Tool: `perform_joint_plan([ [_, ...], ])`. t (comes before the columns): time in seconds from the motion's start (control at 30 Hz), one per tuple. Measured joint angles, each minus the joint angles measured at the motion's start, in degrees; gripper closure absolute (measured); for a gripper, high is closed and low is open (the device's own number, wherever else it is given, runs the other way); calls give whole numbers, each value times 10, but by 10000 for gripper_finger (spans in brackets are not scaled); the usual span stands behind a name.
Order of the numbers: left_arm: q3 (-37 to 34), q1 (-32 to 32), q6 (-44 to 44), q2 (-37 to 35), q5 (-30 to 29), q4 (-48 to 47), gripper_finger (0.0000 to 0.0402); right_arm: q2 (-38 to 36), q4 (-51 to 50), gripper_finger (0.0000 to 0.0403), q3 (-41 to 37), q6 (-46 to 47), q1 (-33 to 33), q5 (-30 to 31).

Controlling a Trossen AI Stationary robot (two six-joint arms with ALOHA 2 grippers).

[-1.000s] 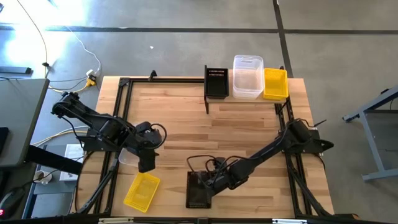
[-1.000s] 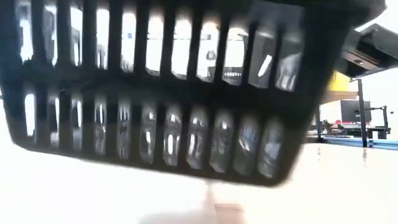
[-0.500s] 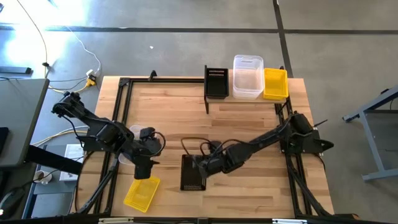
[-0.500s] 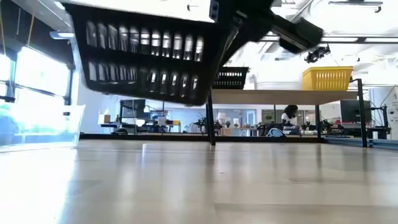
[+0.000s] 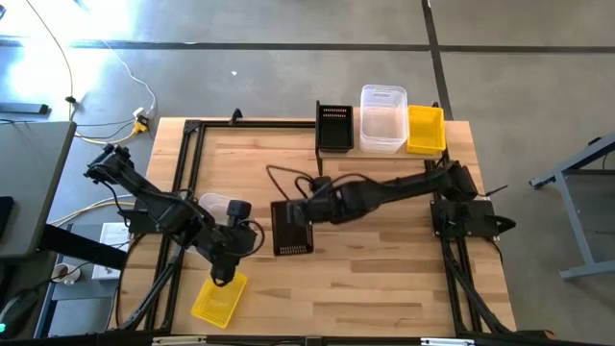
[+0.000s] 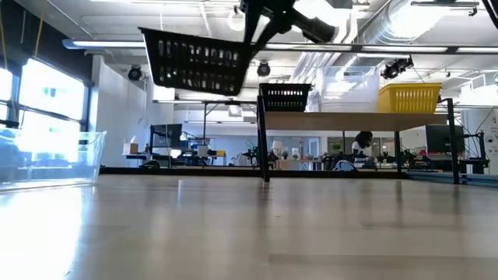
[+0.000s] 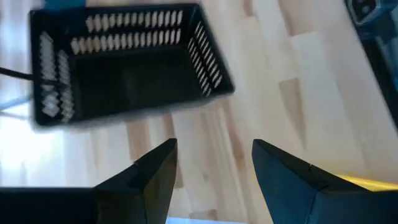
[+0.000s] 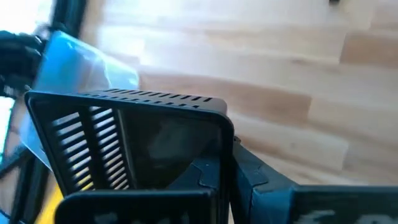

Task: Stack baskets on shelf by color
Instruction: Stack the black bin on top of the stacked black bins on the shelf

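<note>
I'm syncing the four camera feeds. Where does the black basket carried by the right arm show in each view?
High view: black basket at table centre, on the right gripper.
Low view: upper left, in the air.
Left wrist view: upper half.
Right wrist view: lower left.
Shared landmark: the wooden table beneath it.

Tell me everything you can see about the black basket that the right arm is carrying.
The black basket is a small rectangular tub of dark plastic, its walls cut with rows of narrow vertical slots. It looks empty. The right gripper holds it by one rim, and in the low view it hangs slightly tilted, well above the table. It is over the table's middle, short of the shelf. Nothing else touches it.
</note>
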Motion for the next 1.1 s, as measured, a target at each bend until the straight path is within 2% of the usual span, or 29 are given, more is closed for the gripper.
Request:
perform_joint_plan([
  [0.3, 0, 8, 48, 38, -99, -2, 204, 0, 3, 403, 15, -30, -39, 12],
  [0.67, 0, 26, 79, 80, -107, 0, 204, 0, 16, 403, 15, -32, -60, 3],
  [0.93, 0, 30, 110, 81, -112, 16, 204, 0, 64, 403, 15, -50, -67, -1],
  [1.1, 0, 31, 111, 81, -106, 17, 204, 1, 60, 403, 35, -64, -67, -2],
])
